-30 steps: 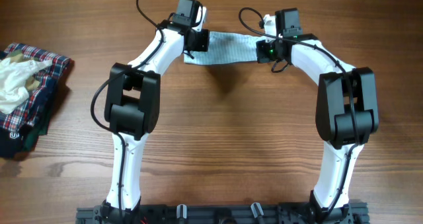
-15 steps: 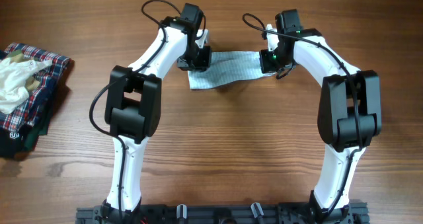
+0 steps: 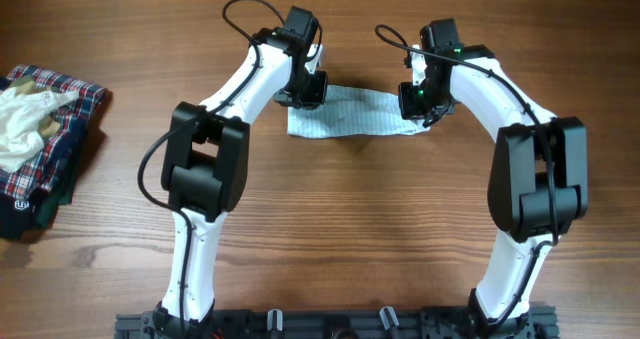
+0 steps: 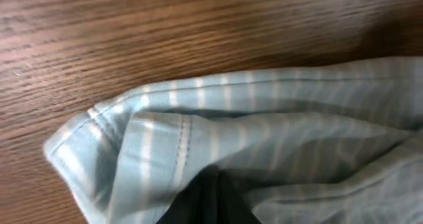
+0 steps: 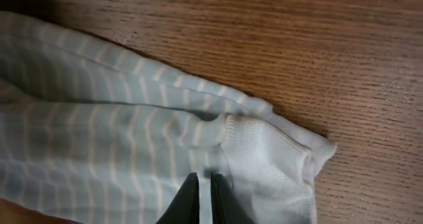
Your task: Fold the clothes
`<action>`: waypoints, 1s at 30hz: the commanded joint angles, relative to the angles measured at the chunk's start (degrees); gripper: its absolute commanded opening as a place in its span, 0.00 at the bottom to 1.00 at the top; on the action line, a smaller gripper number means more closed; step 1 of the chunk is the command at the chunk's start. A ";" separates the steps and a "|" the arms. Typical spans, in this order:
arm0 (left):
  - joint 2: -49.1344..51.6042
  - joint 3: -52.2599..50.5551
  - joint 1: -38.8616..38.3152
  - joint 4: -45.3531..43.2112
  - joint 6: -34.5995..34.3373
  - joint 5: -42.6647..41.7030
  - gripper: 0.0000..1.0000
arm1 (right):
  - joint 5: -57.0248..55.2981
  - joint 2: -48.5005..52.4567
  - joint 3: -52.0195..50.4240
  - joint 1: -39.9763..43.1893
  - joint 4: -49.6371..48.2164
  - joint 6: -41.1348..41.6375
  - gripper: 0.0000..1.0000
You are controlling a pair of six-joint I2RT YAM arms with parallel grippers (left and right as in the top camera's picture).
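A light blue striped garment (image 3: 350, 116) lies stretched between my two grippers at the far middle of the table. My left gripper (image 3: 305, 87) is just opening at its left end; in the left wrist view the cloth (image 4: 264, 138) bunches around the dark fingertips (image 4: 210, 201). My right gripper (image 3: 420, 104) is just opening at the right end, near a white ribbed cuff (image 5: 271, 164); its fingertips (image 5: 205, 194) are letting go of the striped cloth (image 5: 99, 145).
A pile of clothes (image 3: 40, 139), plaid with a white piece on top, sits at the left edge of the wooden table (image 3: 350, 219).
Both grippers have pulled the garment toward the near side of the table, with the cloth dragged along and slightly bunched.
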State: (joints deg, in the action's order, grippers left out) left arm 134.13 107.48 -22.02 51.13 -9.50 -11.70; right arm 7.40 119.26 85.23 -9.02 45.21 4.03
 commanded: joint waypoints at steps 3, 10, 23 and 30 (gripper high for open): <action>-9.38 -0.42 0.04 -1.27 0.07 1.09 0.40 | -0.96 -8.20 0.33 -0.02 -0.46 -0.17 0.16; -13.38 -0.44 3.91 3.06 -1.86 2.40 0.69 | -1.03 -13.29 -0.59 3.21 5.27 3.69 0.53; -13.22 -0.46 11.72 4.02 -4.46 2.38 0.75 | 1.88 -12.52 -23.06 4.66 -22.58 3.56 0.68; -13.22 -0.46 11.69 4.07 -4.46 2.38 0.75 | -5.86 -8.11 -23.76 -0.55 -26.64 6.97 0.67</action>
State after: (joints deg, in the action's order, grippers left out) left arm 121.34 107.18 -10.41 55.11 -13.23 -9.45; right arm 7.62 107.94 62.04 -7.70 18.33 7.57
